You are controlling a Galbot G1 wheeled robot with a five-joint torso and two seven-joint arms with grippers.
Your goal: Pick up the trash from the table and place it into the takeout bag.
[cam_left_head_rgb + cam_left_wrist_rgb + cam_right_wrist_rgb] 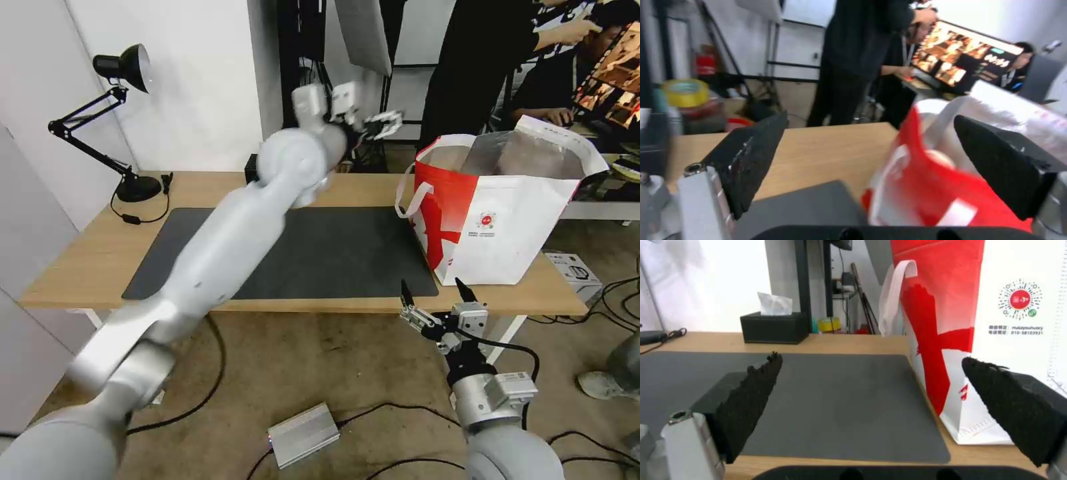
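The left gripper (pixel 373 123) is raised high over the far edge of the table (pixel 87 260), just left of the takeout bag (pixel 497 220); its fingers (pixel 753 156) stand wide apart with nothing between them, released; the left wrist view looks past them onto bare wood and the bag's red side. The right gripper (pixel 437 293) hangs low at the near edge of the table, in front of the bag's near corner, its fingers (pixel 751 396) likewise spread and empty. Between the arms lies the dark grey mat (pixel 333 253), bare; a black tissue box (pixel 773 327) sits at the far edge, a desk lamp (pixel 120 120) at the far left. The bag stands upright on the right end of the table, mouth open, foil lining showing; no bowl or cup lies on the table. I judge the placing step finished or nearly so; the next move calls only for drawing the left arm clear of the bag without catching its strap handles (pixel 410 193).
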